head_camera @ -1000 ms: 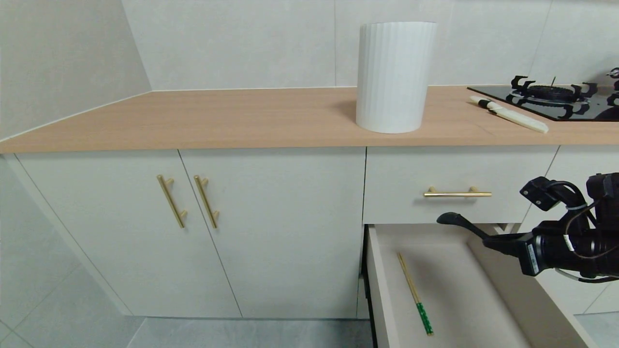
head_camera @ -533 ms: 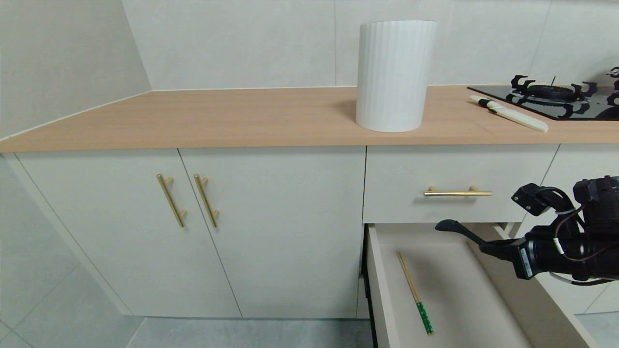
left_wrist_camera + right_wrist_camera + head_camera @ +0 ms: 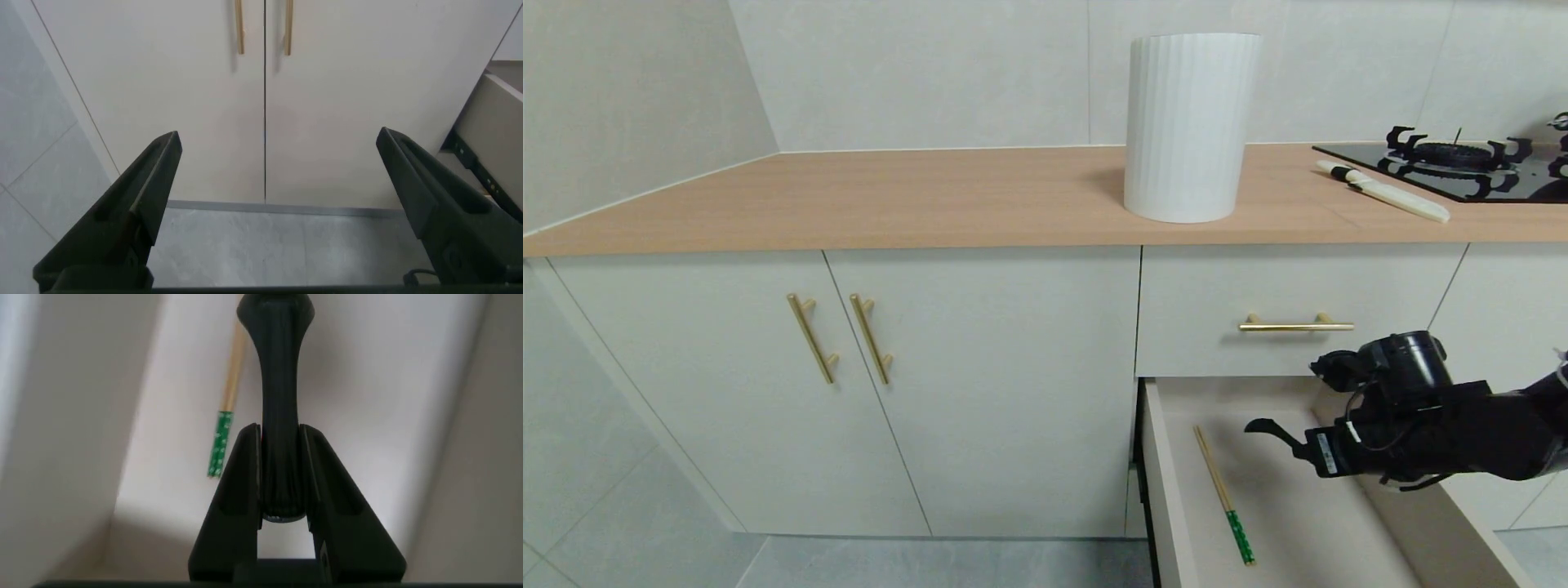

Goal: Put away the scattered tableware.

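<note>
Spoon [image 3: 1270, 427], black and slim, is clamped by its handle between the jaws of the right gripper [image 3: 1308, 445]. It hangs above the open drawer [image 3: 1160, 482] without touching the floor of it. From the wrist, the spoon runs out straight ahead of the fingers [image 3: 245, 474], and its far end passes just beside the chopsticks [image 3: 1223, 498]. These already lie in the drawer along its left side, green ends toward the robot.

The step in hand looks like setting the spoon down. To do it well, I would bring it low over the bare floor to the right of the chopsticks. I would keep it roughly in line with them and part the jaws only once it is close to the bottom, so it does not bounce or roll onto them. The wrist needs to stay off the drawer's right wall and the closed drawer front with the brass handle [image 3: 1295, 327] above. A straight lift out afterwards seems safest.

The left gripper [image 3: 278, 140] hangs low before the cupboard doors [image 3: 343, 122] with its jaws wide apart and nothing between them.

Farther back, on the counter [image 3: 931, 196], stand a tall white ribbed canister [image 3: 1188, 126] and a pale knife [image 3: 1384, 193] beside the stove [image 3: 1454, 163]. The knife is probably next to go.
</note>
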